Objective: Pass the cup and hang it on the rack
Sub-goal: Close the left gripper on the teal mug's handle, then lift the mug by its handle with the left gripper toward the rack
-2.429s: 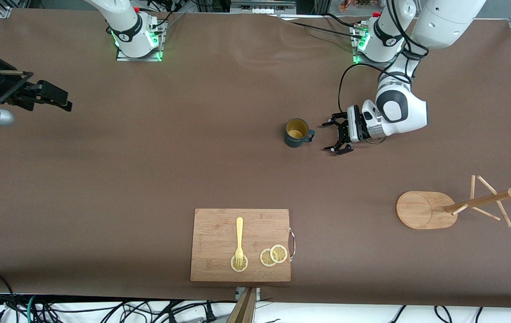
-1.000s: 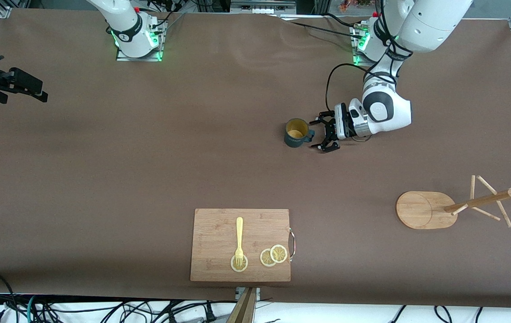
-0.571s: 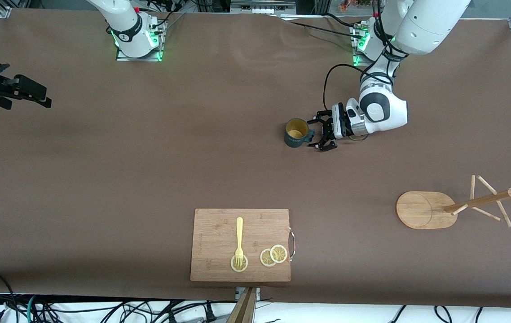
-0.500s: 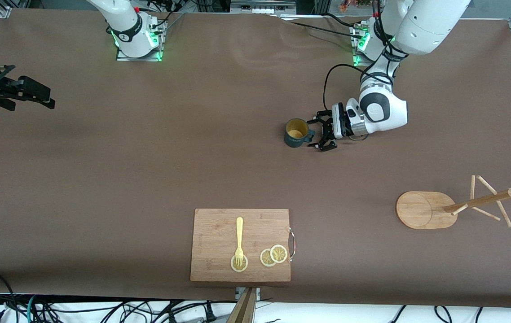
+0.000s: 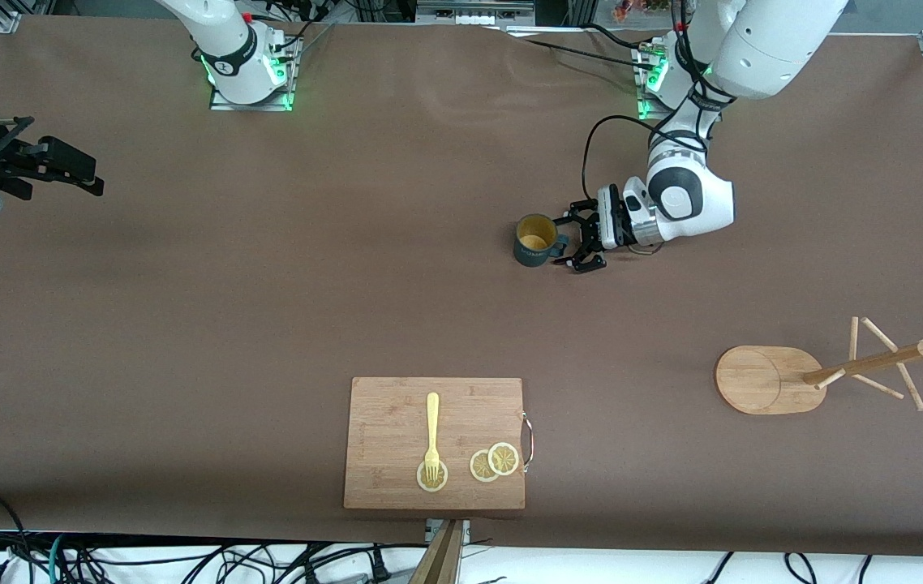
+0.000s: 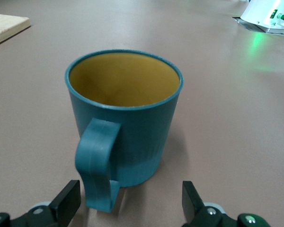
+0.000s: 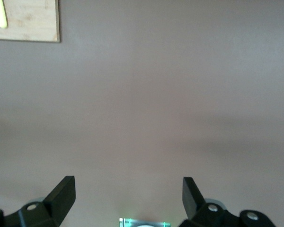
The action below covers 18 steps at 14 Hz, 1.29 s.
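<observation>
Cup lettering too small to read, left gripper jaws apart flanking handle, right gripper jaws apart.

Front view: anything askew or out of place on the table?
Nothing stands out. The cup is upright, the rack stands on its base, and the fork and lemon slices lie on the cutting board. The left gripper is open at the cup's handle; the right gripper waits, open.
</observation>
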Tool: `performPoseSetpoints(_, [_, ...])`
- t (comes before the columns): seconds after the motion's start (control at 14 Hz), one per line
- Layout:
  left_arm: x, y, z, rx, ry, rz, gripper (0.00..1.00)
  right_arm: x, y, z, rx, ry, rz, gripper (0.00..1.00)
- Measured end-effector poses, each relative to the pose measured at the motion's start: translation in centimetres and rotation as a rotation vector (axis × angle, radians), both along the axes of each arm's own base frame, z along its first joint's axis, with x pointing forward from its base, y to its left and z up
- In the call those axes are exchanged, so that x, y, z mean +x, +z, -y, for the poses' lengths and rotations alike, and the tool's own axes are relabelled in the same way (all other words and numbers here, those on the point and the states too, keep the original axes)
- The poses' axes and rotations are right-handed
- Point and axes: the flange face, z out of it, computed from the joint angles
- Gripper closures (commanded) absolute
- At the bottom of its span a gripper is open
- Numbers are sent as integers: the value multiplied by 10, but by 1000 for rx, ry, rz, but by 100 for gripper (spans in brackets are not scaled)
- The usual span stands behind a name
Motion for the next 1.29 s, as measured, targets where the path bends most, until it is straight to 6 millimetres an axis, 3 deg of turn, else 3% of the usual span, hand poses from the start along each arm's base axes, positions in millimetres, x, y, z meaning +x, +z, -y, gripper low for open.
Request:
performPoseSetpoints(0.14, [0, 0, 1, -2, 2, 1, 26, -3, -5, 0, -3, -20, -29, 0])
performPoseSetpoints(0.29, [-1, 0, 1, -2, 1, 1, 54, -6, -10, 1, -7, -50, -46, 0])
performPoseSetpoints(0.43, [-1, 0, 1, -2, 1, 1, 71, -9, -11, 1, -7, -55, -50, 0])
performPoseSetpoints(0.57, [-1, -1, 1, -2, 1, 1, 96, -10, -12, 2, -9, -59, -51, 0])
performPoseSetpoints(0.64, [-1, -1, 1, -2, 1, 1, 100, -10, -13, 4, -9, -62, -53, 0])
performPoseSetpoints(1.29, [6, 3, -5, -8, 50, -35, 100, -9, -16, 14, -10, -83, -52, 0])
